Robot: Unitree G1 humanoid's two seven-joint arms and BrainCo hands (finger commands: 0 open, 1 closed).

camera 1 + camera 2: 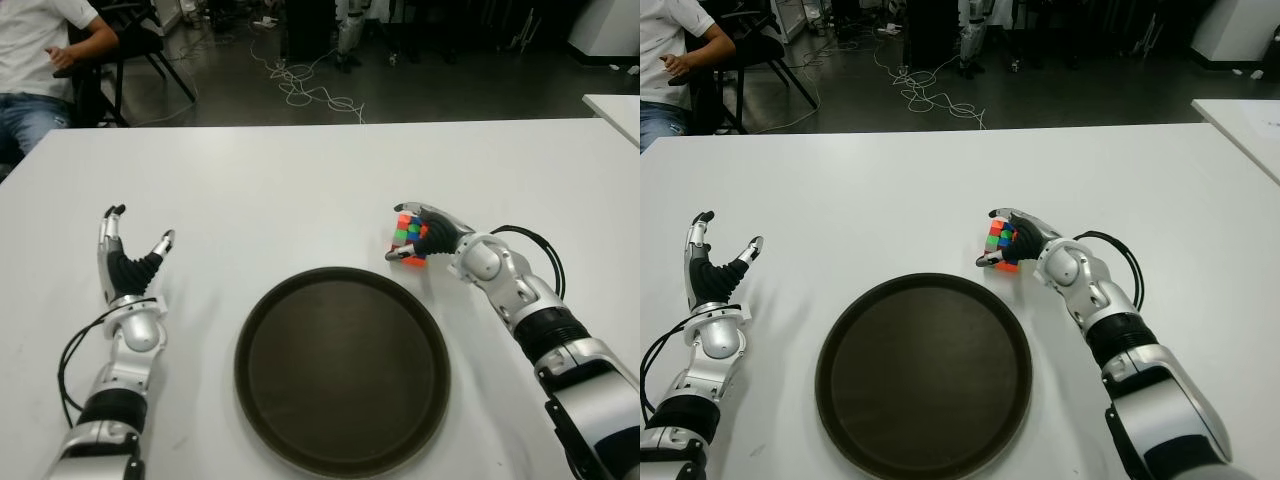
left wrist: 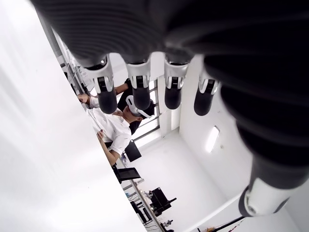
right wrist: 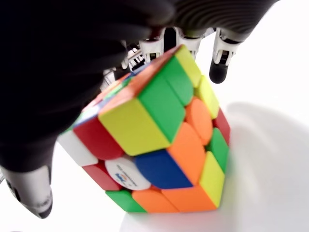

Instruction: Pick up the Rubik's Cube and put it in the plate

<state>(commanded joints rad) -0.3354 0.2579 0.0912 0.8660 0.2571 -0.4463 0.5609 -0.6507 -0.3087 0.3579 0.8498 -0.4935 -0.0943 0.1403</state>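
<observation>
Two hands show over the white table (image 1: 300, 180); the right hand (image 1: 425, 236) is open around the cube (image 1: 408, 241), just beyond the plate's (image 1: 342, 368) far right rim; the left hand (image 1: 128, 262), fingers spread and holding nothing, is left of the plate.

I can read no words or numbers anywhere. The nearest thing to a mark is a small blue and red logo on the white centre sticker of the cube (image 3: 159, 145) that my right hand (image 1: 425, 235) is open around; its letters are too small and blurred for me to make out. From the eye views the cube's faces show only plain coloured squares. The plate (image 1: 342, 368) and the surface (image 1: 300, 180) carry no label that I can read.
</observation>
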